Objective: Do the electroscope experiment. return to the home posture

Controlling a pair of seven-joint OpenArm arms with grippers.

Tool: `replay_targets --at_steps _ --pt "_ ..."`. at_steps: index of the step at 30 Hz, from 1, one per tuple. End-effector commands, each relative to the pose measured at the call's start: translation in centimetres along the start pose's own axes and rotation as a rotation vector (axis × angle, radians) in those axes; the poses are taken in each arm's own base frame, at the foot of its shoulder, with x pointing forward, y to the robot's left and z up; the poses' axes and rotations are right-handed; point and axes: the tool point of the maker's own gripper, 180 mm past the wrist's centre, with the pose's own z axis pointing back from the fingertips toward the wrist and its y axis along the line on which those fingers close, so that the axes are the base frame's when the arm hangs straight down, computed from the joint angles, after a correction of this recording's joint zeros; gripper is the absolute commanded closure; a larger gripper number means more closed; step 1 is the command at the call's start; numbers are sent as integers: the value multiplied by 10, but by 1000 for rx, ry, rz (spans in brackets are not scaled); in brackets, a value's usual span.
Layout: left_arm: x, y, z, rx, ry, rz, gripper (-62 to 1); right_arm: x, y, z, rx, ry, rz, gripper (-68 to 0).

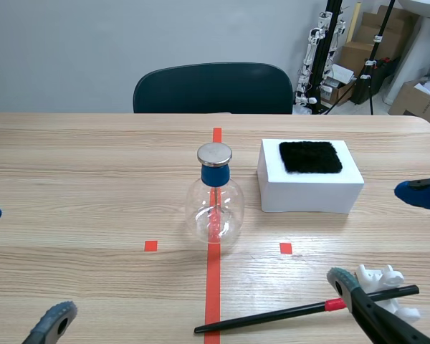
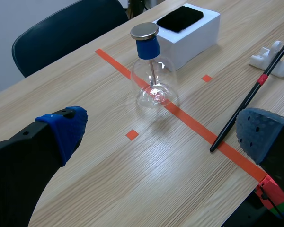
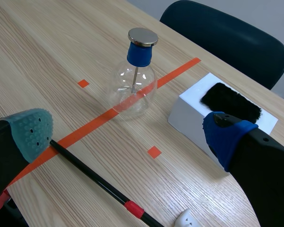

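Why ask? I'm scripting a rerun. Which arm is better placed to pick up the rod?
Right. The rod lies mostly right of the tape line, passing under a finger of the open right gripper; the open left gripper sits off to the left.

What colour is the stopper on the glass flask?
The stopper is blue, topped by a silver metal disc. It shows best in the left wrist view.
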Motion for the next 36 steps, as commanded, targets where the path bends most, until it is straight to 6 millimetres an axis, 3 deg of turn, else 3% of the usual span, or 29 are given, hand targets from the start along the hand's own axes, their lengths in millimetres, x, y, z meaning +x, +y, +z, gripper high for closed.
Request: replay_targets --at_steps 1,36 --pt "10 -1 -1 1 -33 4 -623 6 0 -1 6 -25 2 -679" --pt "10 -1 -1 1 -32 3 -623 9 0 -1 6 -40 2 -679"
